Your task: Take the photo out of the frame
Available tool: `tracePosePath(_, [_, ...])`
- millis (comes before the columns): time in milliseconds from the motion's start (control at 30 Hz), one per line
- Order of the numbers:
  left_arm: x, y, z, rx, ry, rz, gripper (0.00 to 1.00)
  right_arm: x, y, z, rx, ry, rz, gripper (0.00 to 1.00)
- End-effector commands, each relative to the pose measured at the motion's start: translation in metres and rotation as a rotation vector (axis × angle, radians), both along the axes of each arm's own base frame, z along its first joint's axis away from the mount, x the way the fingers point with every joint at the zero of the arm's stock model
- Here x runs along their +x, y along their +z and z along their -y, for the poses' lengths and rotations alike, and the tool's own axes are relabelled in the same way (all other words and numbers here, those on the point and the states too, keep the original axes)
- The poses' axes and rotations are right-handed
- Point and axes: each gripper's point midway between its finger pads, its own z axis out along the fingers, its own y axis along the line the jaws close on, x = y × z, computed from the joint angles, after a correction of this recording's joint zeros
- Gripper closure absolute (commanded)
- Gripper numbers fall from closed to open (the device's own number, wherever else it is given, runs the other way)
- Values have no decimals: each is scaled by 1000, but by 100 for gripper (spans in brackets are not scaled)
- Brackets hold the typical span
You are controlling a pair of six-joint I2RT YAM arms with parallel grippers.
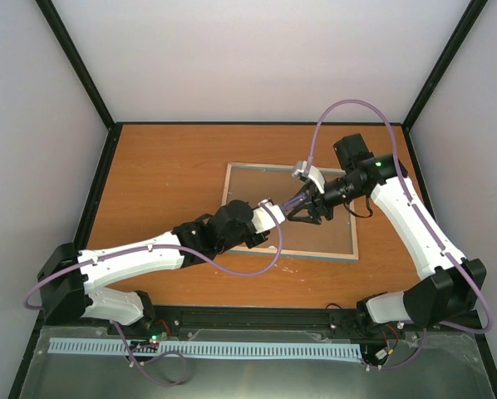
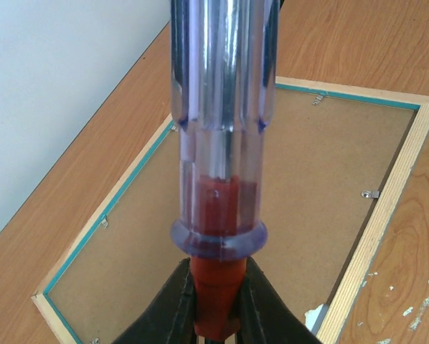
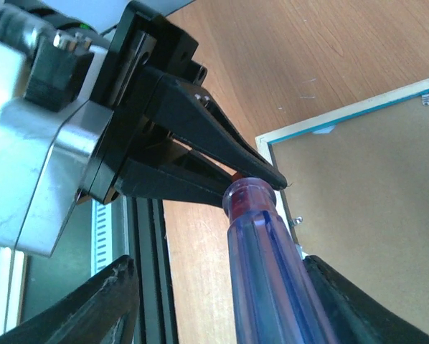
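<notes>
Two wrist views reveal it — left tool (image 2: 216, 309) clamps a screwdriver (image 2: 222, 143), right tool (image 3: 218, 269) gapes; frame (image 2: 387, 208) apparently face-down, brown-backed.

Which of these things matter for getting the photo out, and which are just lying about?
For the job: frame, back up; backing board; metal clip; screwdriver in left pincer; right pincer open around it.
Just there: table; purple cable.

Bright, even light; soft shadows, blurred close foreground.

Clear violet-handled screwdriver (image 2: 218, 143) with red end, orange-brown wooden table (image 1: 165, 166), white walls (image 1: 257, 58), black corner posts (image 1: 78, 62).
</notes>
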Motion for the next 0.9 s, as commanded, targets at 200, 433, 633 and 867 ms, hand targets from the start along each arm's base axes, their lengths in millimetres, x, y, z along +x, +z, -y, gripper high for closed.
tracePosePath(200, [4, 26, 5, -89, 7, 15, 99, 2, 8, -8, 56, -8, -18, 57])
tracePosePath(433, [2, 28, 8, -92, -8, 12, 99, 8, 1, -10, 57, -35, -49, 58])
tracePosePath(633, [2, 29, 9, -92, -14, 10, 99, 15, -2, -11, 59, -61, -55, 58])
tracePosePath(867, [2, 25, 11, -80, -16, -3, 99, 16, -9, -13, 63, -57, -94, 70])
